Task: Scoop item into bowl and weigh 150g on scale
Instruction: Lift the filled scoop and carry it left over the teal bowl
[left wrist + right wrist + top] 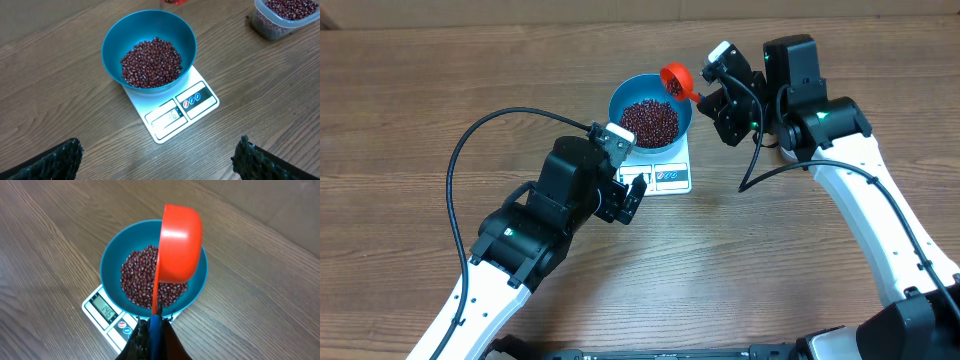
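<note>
The light blue bowl [651,110] [148,47] [112,265] stands on the white scale [665,172] [172,112] [104,312]. It holds a heap of dark red-brown beans [650,121] [151,63] [140,277]. My right gripper [713,95] [155,325] is shut on the blue handle of an orange scoop [676,79] [177,242], which is tipped on its side over the bowl's far right rim. My left gripper [629,196] [159,155] stands open just in front of the scale, with nothing between its fingers.
A clear plastic tub [287,17] with more beans sits at the top right of the left wrist view. The wooden table [440,90] runs all around. My left arm lies at the lower left and my right arm at the right.
</note>
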### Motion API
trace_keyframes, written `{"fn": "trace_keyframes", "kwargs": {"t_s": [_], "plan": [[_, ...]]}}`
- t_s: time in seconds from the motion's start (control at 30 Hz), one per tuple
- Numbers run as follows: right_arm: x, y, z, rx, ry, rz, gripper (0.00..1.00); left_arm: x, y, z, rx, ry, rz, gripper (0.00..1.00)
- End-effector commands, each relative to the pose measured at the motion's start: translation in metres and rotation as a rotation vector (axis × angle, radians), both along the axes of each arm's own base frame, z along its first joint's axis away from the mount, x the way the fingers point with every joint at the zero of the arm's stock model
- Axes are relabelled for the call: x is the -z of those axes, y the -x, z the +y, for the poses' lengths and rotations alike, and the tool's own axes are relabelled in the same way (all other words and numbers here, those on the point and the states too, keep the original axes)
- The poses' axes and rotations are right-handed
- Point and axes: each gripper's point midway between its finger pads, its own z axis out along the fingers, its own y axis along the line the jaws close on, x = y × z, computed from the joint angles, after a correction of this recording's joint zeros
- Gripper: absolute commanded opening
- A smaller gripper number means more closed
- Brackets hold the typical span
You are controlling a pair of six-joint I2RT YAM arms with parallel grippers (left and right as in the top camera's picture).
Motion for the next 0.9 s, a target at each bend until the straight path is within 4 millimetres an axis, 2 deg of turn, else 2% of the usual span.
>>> {"fn": "trace_keyframes", "kwargs": {"t_s": [0.0,0.13,0.87], "plan": [[0.0042,-0.0081,0.0020,-0.024,0.040,-0.025,0.04,0.0019,-0.0004,0.0010,0.010,-0.014,-0.002,1.00],[0.0093,-0.0142,0.0018,-0.019,0.050,-0.031,0.04,0.0019,-0.0004,0.0010,0.010,-0.014,-0.002,1.00],[0.0097,-0.0136,0.0018,-0.015,0.047,-0.025,0.04,0.0019,-0.0004,0.0010,0.010,-0.014,-0.002,1.00]]}}
